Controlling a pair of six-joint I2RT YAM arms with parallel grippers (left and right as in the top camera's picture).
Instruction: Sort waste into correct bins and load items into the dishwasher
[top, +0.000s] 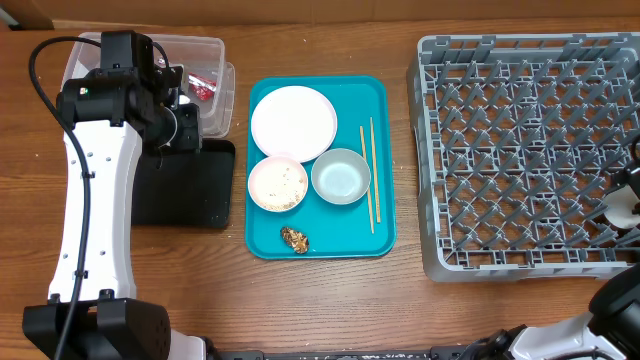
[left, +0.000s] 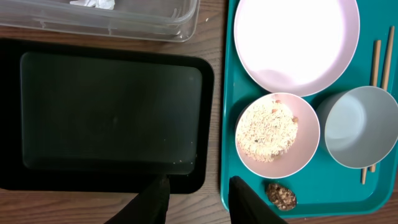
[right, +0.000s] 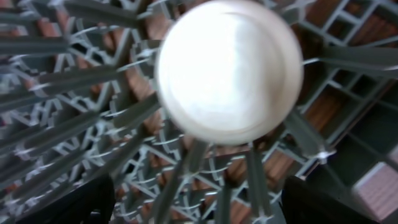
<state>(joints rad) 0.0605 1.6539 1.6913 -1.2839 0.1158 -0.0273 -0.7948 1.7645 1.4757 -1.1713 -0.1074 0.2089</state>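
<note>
My left gripper (left: 198, 199) hangs open and empty high over the gap between the black tray (left: 112, 106) and the teal tray (left: 227, 155). The clear tub (top: 215, 48) holds a red wrapper (top: 203, 90) and a white tissue (left: 93, 4). On the teal tray lie a white plate (top: 293, 122), a bowl of rice (top: 278, 184), a pale bluish bowl (top: 341, 176), chopsticks (top: 368, 170) and a brown food scrap (top: 294, 238). A white cup (right: 229, 68) sits upside down on the pegs of the grey dish rack (top: 520, 150). My right gripper (right: 205, 208) stands wide open just behind the cup, not touching it.
The left arm's white link (top: 95, 200) crosses the table's left side and hides part of the black tray. The dish rack fills the right side to the frame edge. Bare wood runs between the teal tray and the rack.
</note>
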